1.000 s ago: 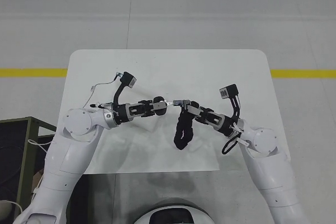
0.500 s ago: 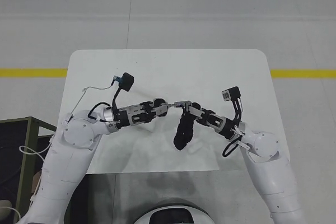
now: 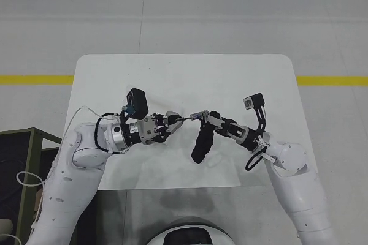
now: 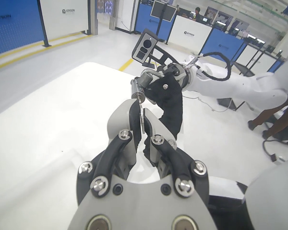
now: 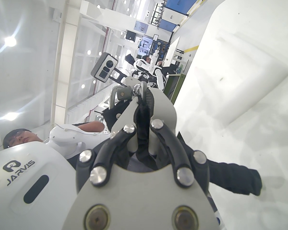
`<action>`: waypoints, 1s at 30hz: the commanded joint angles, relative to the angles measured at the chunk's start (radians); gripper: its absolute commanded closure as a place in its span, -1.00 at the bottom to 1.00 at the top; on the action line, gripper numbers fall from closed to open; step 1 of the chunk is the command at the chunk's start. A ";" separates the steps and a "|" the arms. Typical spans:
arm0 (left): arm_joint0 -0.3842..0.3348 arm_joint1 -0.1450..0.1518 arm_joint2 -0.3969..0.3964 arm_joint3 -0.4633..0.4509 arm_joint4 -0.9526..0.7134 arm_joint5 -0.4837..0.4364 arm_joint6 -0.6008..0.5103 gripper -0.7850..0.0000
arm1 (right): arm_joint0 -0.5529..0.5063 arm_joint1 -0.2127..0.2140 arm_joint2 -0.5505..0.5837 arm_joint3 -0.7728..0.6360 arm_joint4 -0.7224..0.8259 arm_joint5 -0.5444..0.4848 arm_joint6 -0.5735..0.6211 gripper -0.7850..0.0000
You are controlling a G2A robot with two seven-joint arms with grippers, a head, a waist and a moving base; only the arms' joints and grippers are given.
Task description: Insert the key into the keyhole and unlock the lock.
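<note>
You are working the key (image 4: 141, 107) into the keyhole (image 4: 137, 94).
Left hand (image 4: 142, 111) is pinching the key, right hand (image 5: 140, 102) is clamping the lock (image 4: 145, 79); be holding the blade square while turning.

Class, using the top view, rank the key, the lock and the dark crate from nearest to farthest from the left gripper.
1. The key, pinched in the left gripper.
2. The lock, at the key's tip.
3. The dark crate, left of the table.

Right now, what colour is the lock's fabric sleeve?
Fabric sleeve is black; best in left wrist view.
</note>
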 commanded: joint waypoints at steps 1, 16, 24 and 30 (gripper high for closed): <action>0.007 -0.003 -0.007 -0.015 0.110 -0.009 0.079 1.00 | 0.004 0.002 -0.002 0.002 -0.002 0.007 0.007 1.00; 0.008 -0.006 0.032 -0.015 0.782 -0.003 0.510 1.00 | 0.019 0.016 -0.001 -0.006 -0.005 0.040 0.033 1.00; 0.017 0.002 0.056 0.006 1.060 0.105 0.761 1.00 | 0.027 0.020 -0.014 -0.004 -0.006 0.062 0.033 1.00; 0.018 0.003 0.057 0.010 1.069 0.108 0.771 -1.00 | 0.030 0.023 -0.020 0.008 -0.003 0.082 0.015 1.00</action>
